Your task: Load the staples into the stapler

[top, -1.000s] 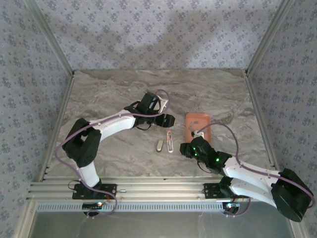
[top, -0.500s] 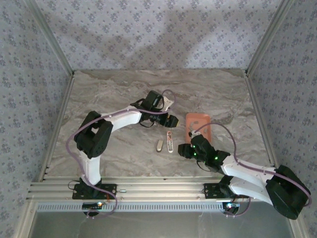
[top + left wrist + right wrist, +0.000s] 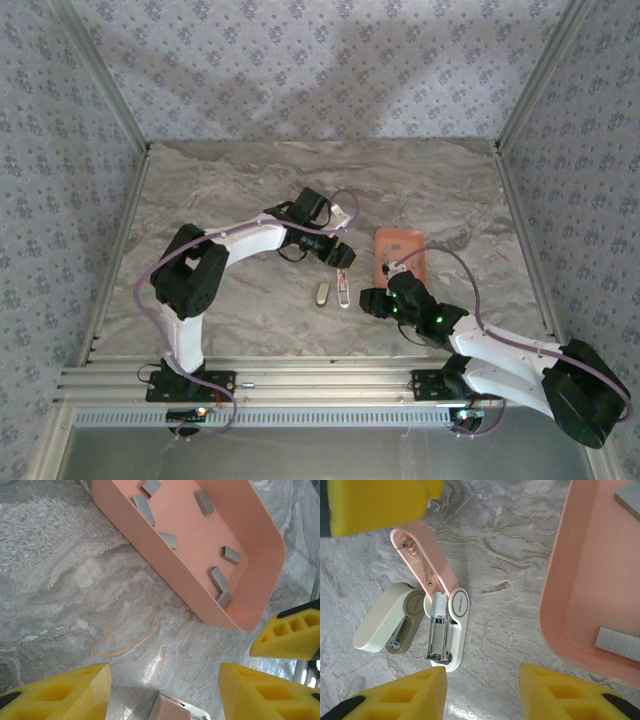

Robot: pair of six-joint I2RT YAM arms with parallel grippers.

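1. My left gripper (image 3: pixel 165 692): the jaws are set wide and nothing is held. It hangs low over the far end of the pink stapler (image 3: pixel 427 567). In the left wrist view, a pink and metal part of the stapler shows between the yellow fingertips (image 3: pixel 60 692). I cannot tell whether they touch it.

2. My right gripper (image 3: pixel 482 690): the jaws are also spread wide and nothing is held. It hangs above the marble-pattern tabletop (image 3: pixel 520 540), near the gap between the stapler and the salmon tray (image 3: pixel 560 580).

3. Stapler: it lies on the tabletop, opened flat. The pink top arm is swung back away from the white base, and the metal magazine channel faces up. A small beige stapler (image 3: pixel 385 625) lies near its left side, with a small gap between them.

4. The staples (image 3: pixel 145 510): all lie loose inside the tray, just to the right of the stapler. The left wrist view shows seven short grey blocks scattered across the tray floor, two of them close together at the near end. In the right wrist view, one longer strip lies near the tray's near wall.

5. Tray: it rests flat on the tabletop, apart from both staplers.
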